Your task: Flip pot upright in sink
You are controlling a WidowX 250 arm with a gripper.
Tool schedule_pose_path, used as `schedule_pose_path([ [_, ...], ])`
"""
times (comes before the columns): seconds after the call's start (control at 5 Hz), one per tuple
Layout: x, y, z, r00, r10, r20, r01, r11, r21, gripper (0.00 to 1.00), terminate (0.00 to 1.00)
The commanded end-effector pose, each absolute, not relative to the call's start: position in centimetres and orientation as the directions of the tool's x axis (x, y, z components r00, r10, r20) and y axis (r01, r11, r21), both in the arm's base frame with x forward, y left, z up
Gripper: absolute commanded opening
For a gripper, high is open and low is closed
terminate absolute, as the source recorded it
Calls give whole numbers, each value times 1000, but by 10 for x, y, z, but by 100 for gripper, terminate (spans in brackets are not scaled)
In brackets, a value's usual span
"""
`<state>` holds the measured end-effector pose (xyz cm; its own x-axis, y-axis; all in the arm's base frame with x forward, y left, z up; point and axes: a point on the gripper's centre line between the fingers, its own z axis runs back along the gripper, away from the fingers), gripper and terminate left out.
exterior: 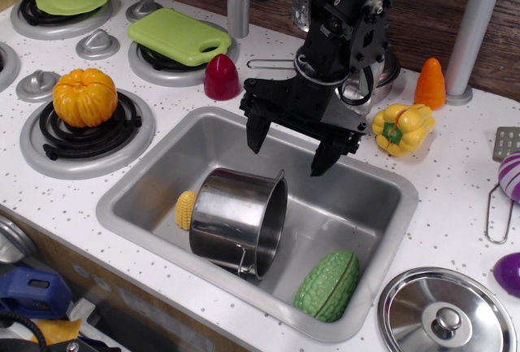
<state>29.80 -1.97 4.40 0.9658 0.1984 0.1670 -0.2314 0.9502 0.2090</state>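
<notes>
The shiny steel pot [236, 220] lies tilted on its side in the grey sink [382, 181], its mouth facing right and up and a wire handle at its lower edge. My black gripper [288, 147] hangs open and empty just above the pot's upper rim, fingers pointing down, one finger on the left [255, 134] and one on the right [323, 158]. It does not touch the pot.
In the sink, a yellow corn [186, 210] lies left of the pot and a green bumpy gourd [329, 285] at the front right. A steel lid [445, 313] lies on the counter at the front right. A yellow pepper [402, 128], an orange pumpkin [85, 96] and a red vegetable [222, 76] are around the sink.
</notes>
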Motion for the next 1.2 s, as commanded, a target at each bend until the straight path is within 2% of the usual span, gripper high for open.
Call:
schedule_pose_path([
  [0.0,298,-20,44,966,198,167,-231,950,209,100,0],
  [0.8,289,-28,18,965,156,210,-242,838,489,100,0],
  [1.0,287,-25,10,964,144,224,-243,823,513,100,0],
])
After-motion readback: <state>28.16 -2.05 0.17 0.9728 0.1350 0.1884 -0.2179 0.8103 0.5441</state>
